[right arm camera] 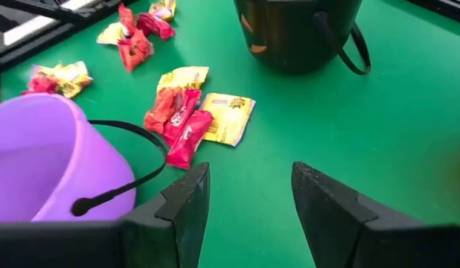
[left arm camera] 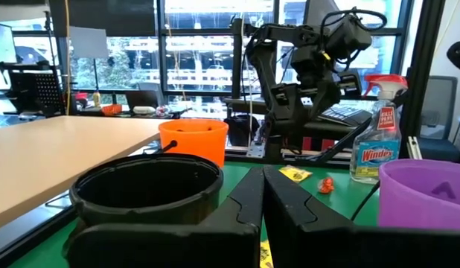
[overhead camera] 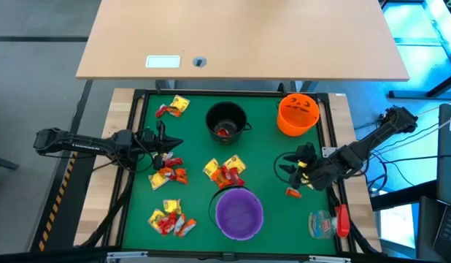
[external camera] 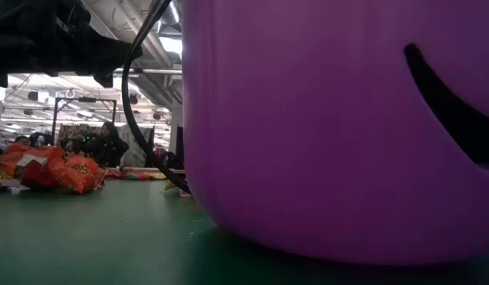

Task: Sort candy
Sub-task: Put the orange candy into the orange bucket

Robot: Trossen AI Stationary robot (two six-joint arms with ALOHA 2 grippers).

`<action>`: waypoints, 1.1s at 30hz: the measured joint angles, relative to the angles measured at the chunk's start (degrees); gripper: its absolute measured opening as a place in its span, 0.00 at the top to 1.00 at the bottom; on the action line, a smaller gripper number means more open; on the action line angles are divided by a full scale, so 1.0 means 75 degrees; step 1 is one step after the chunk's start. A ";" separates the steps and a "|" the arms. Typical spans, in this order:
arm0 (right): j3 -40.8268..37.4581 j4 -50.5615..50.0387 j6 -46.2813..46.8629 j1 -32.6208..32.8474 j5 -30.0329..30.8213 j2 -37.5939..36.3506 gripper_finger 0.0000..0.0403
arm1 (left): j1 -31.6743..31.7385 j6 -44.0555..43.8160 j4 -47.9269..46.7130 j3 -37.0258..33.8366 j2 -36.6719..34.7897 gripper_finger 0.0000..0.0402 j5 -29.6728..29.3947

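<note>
On the green mat [overhead camera: 269,168] the candy [overhead camera: 224,172] lies in several small heaps: one near the far left corner, one at the left side by the left gripper [overhead camera: 169,142], one near the front left, and one in the middle just behind the purple bucket [overhead camera: 239,212]. Two pieces sit by the right gripper [overhead camera: 287,169]. Some red candy shows inside the black bucket [overhead camera: 226,121]; the orange bucket [overhead camera: 298,114] stands to its right. The left gripper's fingers are pressed together, holding nothing. The right gripper's fingers [right arm camera: 187,202] stand apart with only bare mat between them. A spray bottle [overhead camera: 328,222] stands at the front right corner.
</note>
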 joint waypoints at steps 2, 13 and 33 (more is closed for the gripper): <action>0.0000 -0.0006 -0.0048 0.0000 -0.0014 -0.0100 0.54 | 0.0000 0.0003 0.0000 0.0000 0.0000 1.00 -0.0010; -0.0056 -0.0732 -0.0376 0.0005 0.0594 -0.1706 0.54 | 0.0009 0.0003 0.0000 0.0000 0.0000 1.00 0.0015; -0.1658 0.0028 0.0629 -0.0003 -0.0394 -0.1405 0.54 | 0.0006 -0.0201 0.0023 0.0000 0.0000 1.00 -0.0014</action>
